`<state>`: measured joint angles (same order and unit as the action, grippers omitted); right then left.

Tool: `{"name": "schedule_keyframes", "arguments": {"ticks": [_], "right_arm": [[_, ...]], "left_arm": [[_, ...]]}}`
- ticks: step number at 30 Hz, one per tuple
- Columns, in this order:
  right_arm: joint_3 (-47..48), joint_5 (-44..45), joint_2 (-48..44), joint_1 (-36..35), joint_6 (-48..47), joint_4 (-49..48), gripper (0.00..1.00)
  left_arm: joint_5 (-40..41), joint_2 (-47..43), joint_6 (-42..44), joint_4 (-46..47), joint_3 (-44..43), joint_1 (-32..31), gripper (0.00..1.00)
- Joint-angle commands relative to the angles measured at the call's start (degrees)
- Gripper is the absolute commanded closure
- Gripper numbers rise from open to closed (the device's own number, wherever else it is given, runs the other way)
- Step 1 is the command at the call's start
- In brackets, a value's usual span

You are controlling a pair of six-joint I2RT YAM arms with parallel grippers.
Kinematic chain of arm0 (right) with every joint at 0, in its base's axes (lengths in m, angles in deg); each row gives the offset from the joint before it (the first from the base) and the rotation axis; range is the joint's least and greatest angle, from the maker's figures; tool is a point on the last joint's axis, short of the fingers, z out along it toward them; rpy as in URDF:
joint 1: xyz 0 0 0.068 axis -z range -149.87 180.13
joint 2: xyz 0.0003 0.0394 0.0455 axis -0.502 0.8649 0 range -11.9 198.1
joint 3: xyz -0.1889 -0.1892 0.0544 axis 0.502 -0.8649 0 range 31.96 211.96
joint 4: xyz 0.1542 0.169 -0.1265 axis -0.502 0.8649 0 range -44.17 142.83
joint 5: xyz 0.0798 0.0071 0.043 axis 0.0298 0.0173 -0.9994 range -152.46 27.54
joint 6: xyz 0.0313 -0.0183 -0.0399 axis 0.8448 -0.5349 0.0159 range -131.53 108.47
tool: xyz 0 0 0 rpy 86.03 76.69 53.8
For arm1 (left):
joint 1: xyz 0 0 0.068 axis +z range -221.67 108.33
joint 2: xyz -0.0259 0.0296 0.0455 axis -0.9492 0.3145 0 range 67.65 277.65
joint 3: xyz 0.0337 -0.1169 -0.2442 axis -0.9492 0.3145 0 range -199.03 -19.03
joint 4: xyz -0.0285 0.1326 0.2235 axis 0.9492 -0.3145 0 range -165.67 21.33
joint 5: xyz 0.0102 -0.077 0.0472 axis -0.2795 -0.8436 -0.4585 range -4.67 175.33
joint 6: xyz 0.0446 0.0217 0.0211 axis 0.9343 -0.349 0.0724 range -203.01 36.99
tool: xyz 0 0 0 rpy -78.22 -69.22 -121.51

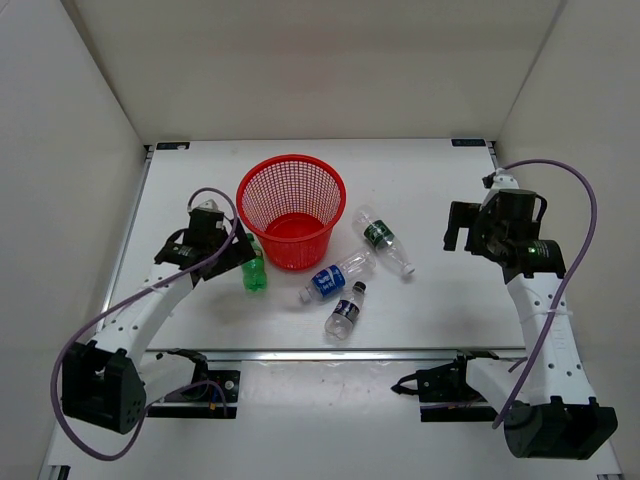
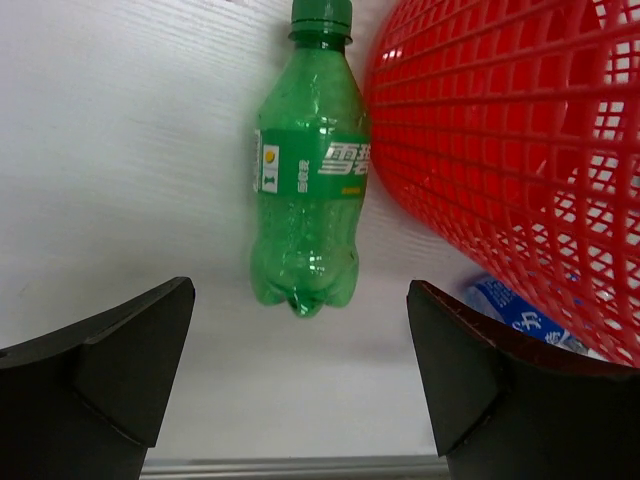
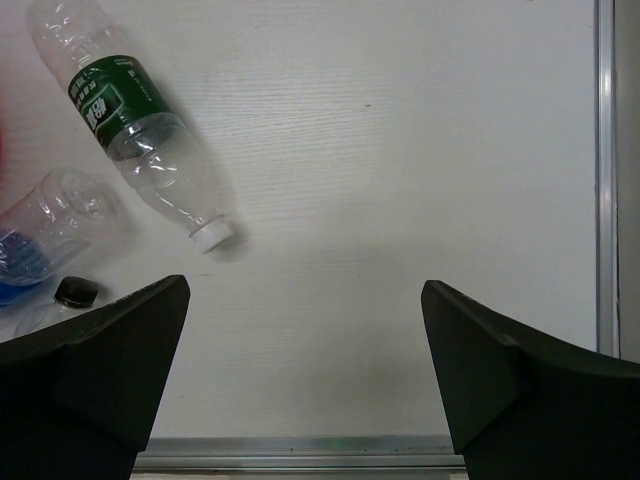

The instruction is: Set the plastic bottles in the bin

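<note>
Over on the left, the left gripper [image 2: 299, 287] is hovering with its jaws spread wide, just short of the base of a green plastic bottle with a green cap [image 2: 305, 190]. That bottle is standing on the white table [image 1: 440, 300], just beside the round red mesh basket [image 1: 265, 215]. To the right of the basket, three clear plastic bottles are lying close together: one with a blue label [image 1: 330, 279], one with a dark label and black cap [image 1: 344, 312], and one with a dark green label and white cap [image 1: 383, 240]. Farther right, the right gripper [image 3: 306, 283] is hanging above bare table, jaws spread and holding nothing.
</note>
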<state>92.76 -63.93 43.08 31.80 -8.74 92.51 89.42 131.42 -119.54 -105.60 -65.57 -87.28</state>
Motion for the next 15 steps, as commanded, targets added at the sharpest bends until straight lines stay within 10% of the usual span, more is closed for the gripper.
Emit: {"name": "schedule_keyframes", "arguments": {"ticks": [1,15], "right_arm": [[-0.06,0.69,-0.84,2.27,0.2,-2.46,0.0],[-0.59,-0.46,-0.75,3.43,0.99,-3.26,0.01]], "left_arm": [[1.0,1.7,-0.38,6.07,1.71,0.06,0.02],[-0.5,6.46,-1.61,22.24,14.11,-1.96,0.02]]}}
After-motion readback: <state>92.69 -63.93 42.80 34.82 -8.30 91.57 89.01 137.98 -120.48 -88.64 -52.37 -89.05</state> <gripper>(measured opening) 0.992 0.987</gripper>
